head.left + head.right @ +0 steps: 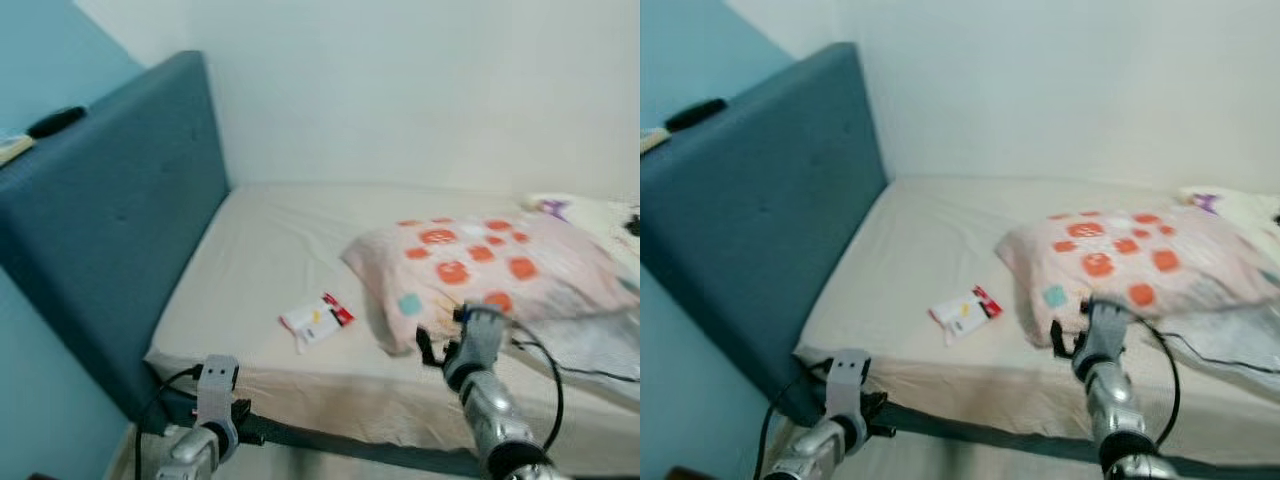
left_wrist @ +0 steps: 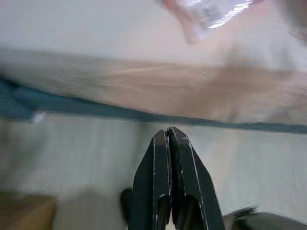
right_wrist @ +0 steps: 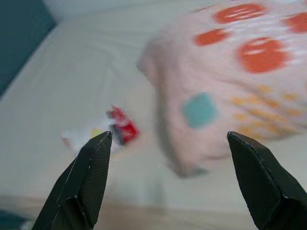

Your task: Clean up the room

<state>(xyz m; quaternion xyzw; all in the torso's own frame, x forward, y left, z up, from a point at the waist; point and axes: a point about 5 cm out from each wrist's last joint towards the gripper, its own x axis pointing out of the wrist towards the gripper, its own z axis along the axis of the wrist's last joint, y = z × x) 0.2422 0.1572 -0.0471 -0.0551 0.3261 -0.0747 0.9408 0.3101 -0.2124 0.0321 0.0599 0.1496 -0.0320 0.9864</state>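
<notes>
No readable text; print on red-white wrapper point(image 1: 317, 320) on bed too blurred.

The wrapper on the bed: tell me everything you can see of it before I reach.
The wrapper is a small, flat, crinkled packet, mostly white with a red end and a yellow mark. It lies loose on the cream sheet near the mattress's front edge, apart from the spotted pillow. Nothing touches it; the right hand is open, facing it.

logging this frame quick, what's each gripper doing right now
Left gripper: closed, holding nothing, low beside the bed.
Right gripper: open, empty, raised toward the wrapper and pillow.
</notes>
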